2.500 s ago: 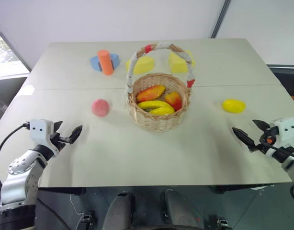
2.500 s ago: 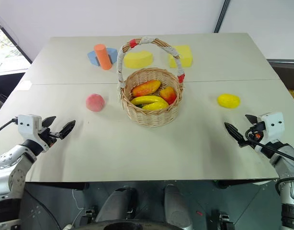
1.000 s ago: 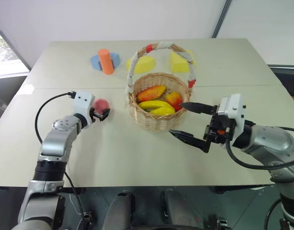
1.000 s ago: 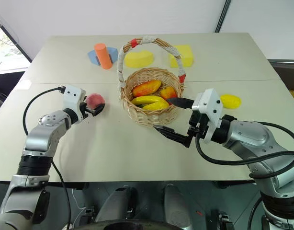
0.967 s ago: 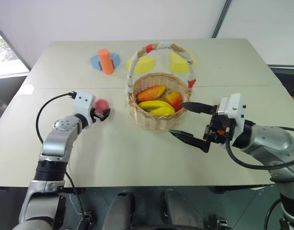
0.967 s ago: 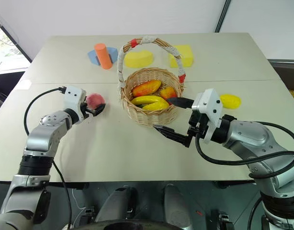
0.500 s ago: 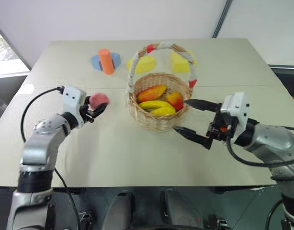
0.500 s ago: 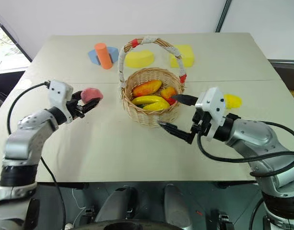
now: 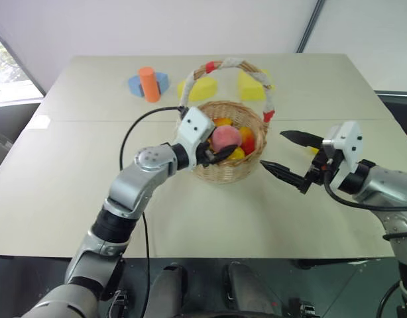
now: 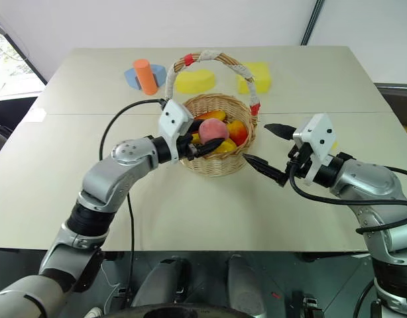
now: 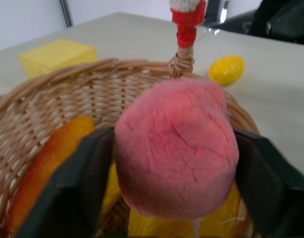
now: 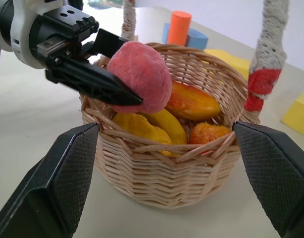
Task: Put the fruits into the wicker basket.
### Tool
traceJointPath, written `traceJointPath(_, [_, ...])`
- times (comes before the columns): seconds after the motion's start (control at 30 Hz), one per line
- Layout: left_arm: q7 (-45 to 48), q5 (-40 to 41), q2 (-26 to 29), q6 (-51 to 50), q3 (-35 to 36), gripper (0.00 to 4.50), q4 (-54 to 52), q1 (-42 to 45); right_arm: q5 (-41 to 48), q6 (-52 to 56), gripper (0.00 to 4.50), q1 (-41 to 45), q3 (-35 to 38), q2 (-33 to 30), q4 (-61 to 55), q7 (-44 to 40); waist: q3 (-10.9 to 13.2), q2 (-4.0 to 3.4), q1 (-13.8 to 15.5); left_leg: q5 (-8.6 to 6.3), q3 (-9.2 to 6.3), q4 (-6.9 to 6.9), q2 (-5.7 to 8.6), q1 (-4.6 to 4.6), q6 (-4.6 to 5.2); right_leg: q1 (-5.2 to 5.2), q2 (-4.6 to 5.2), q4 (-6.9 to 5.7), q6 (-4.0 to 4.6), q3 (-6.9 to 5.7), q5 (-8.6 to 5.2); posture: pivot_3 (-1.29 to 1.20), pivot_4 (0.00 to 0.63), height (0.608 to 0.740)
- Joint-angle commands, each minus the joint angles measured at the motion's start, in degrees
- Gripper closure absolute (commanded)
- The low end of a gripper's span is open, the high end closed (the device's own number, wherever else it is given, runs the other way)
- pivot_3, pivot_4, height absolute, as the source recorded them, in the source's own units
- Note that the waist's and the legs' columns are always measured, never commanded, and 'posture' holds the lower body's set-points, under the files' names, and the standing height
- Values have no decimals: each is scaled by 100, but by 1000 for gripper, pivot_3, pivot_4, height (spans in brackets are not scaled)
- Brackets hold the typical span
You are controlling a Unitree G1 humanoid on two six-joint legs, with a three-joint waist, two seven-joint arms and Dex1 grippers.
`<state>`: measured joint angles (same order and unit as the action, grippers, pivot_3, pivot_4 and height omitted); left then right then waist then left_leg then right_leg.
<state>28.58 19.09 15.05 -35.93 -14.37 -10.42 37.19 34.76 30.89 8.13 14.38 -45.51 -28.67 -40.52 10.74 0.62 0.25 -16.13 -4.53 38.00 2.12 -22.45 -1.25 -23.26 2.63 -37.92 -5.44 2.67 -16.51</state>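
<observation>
The wicker basket [image 9: 225, 172] stands mid-table, its white-wrapped handle arching over it. Inside lie an orange-red mango [image 12: 190, 102] and a yellow banana [image 12: 163, 123]. My left gripper [image 9: 220, 147] reaches in over the basket's near-left rim, opening around the pink peach [image 9: 226, 136], which hangs just above the fruits inside. Both black pads [image 11: 92, 173] are at the peach's sides. My right gripper [image 9: 273, 150] stands open and empty, just right of the basket and pointing at it. The yellow lemon [image 11: 226, 69] lies on the table right of the basket, behind the right hand.
An orange cylinder [image 9: 148, 84] on blue blocks stands at the back left. Two pale yellow foam blocks [image 9: 201, 88] [image 9: 252, 83] sit behind the basket. A black cable [image 9: 134, 132] loops from my left wrist.
My left arm has swung right and up, carrying the peach from left of the basket to over its inside. My right gripper has drawn back a little to the right.
</observation>
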Motion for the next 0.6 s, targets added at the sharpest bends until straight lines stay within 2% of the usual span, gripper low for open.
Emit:
traceJointPath(0.03, [128,-76,8,320,153,93,-171,89,-790,-222,0,-18,140,-246,390,338,0,0,2,0,2,1,1,0,0,0,1,0,0,0,0,0,150,740])
traceJointPath(0.27, [1289,415,647,609,370,93,-661,-360,-2987,-1439,0,561,-794,-1126,2815,589,0,-5,-70,8,10,-1,2,4,-14,-2,1,-1,1,1,0,0,150,740])
traceJointPath(0.4, [1944,887,974,531,395,93,-1138,-669,-3655,-2191,0,1267,-1318,-1187,4303,467,1,-5,-127,8,12,-4,0,4,-13,-3,1,-2,1,3,-1,0,150,740])
traceJointPath(0.6, [1900,841,1049,389,281,93,-1335,-851,-4200,-3297,0,2235,-1784,-928,6048,454,1,-7,-130,4,14,1,1,6,-6,-1,1,-7,1,5,0,0,150,740])
